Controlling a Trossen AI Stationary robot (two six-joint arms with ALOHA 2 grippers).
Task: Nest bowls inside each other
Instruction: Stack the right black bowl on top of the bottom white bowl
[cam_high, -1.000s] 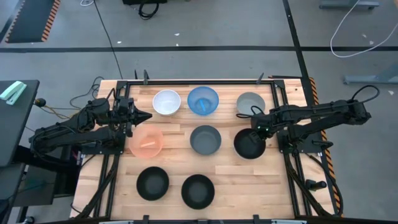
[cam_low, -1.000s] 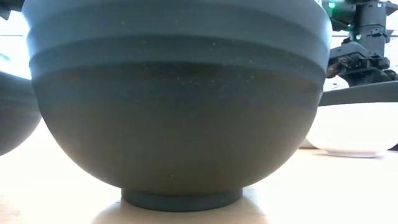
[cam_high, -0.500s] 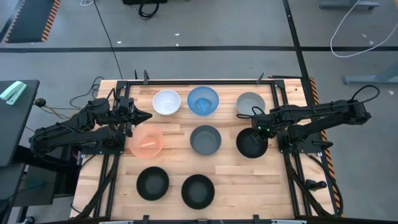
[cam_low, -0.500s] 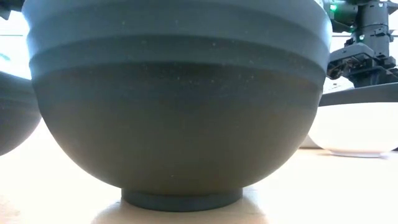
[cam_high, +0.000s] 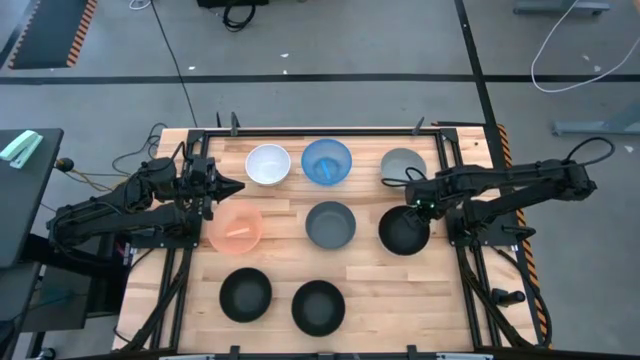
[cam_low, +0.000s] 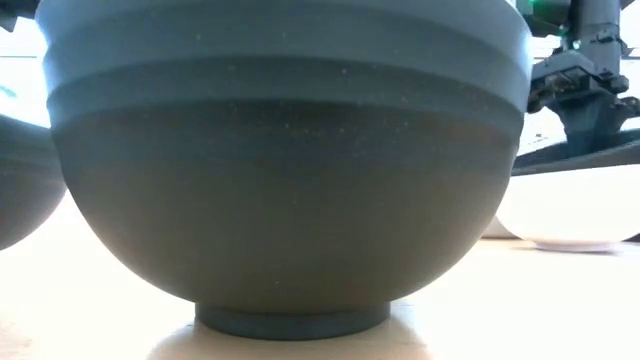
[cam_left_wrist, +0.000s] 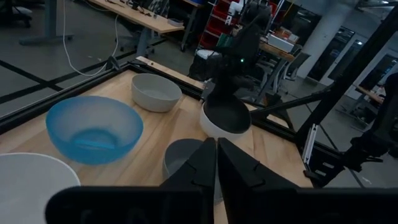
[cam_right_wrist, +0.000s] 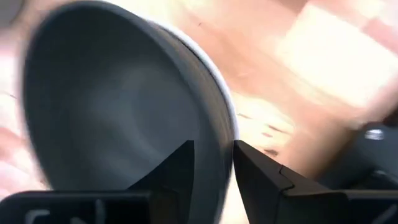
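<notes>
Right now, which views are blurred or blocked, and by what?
Right wrist view: motion-smeared, though the right gripper straddling the black bowl's rim stays readable. Low view: one dark bowl up close fills the frame, hiding most of the table. High view and left wrist view: sharp and evenly lit, with the left gripper shut.

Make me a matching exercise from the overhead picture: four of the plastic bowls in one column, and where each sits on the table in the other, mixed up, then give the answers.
Things:
1. round white plastic bowl
2. round blue plastic bowl
3. translucent pink-orange plastic bowl
4. dark grey plastic bowl

Places:
A. middle of the table
B. far row, centre
C. beside the left gripper, near the table's left edge
D. far row, left of the blue one

Pairs: 1-D, 2-B, 3-C, 4-A
</notes>
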